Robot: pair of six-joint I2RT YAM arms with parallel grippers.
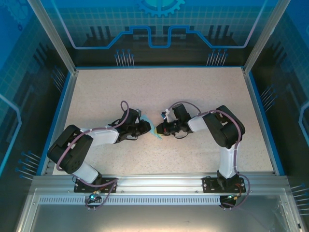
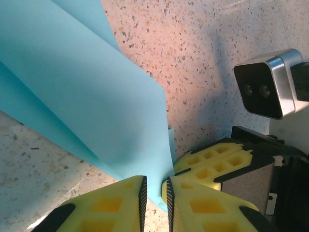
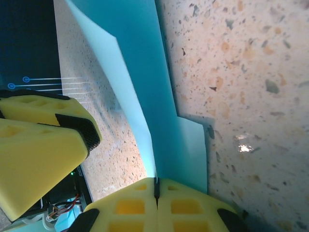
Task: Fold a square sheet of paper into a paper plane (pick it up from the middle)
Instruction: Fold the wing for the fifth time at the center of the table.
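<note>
Paper (image 1: 155, 129) is standing up off the table (image 1: 193, 92) at its middle, caught between two tools that are meeting tip to tip. The right gripper (image 3: 156, 186) is clamping it. Its pads are pressing flat together and the blue edge is running straight into the seam, so this arm seems to be acting as the anchor that is keeping the folded layers lifted.

The left gripper (image 2: 154, 193) is facing the same edge from the other side. Its jaws are standing narrow, with a thin slit showing between the pads and the paper's edge sitting inside it. The pads are not visibly pressing on the sheet. Judging by this, a second pinch is being set up just beside the first, so that one arm can be holding while the other is creasing.

At least two layers are showing, with a straight fold line and a stepped corner close to the right pads. The free part is fanning away from both tools. Whether its lower edge is touching the surface I cannot tell.

Room between the fingertips is almost nil, and the right wrist camera (image 2: 265, 89) is hanging close by the left fingers, so any sideways shift is risking a knock. Bare table is lying open far, left and right, with the frame rails well apart.
</note>
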